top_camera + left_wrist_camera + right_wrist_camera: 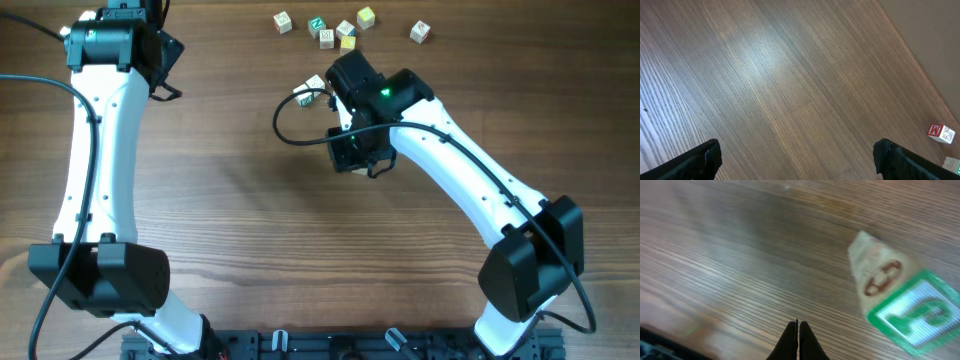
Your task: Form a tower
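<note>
An upright tower of cubes stands by my right gripper. Two pale lettered cubes (311,92) sit close together just left of my right gripper (332,90); whether one rests on the other I cannot tell. The right wrist view shows, blurred, a cube with a green letter face (912,312) topping the tower ahead and to the right of my shut right gripper (797,326), apart from it. Nothing is between those fingers. My left gripper (797,155) hangs wide open over bare wood at the table's far left (170,68), holding nothing.
Several loose alphabet cubes (345,30) lie scattered along the far edge, one more apart at the right (420,32). The left wrist view catches a cube with a red M (941,132) at its right margin. A black cable (290,125) loops beside the right wrist.
</note>
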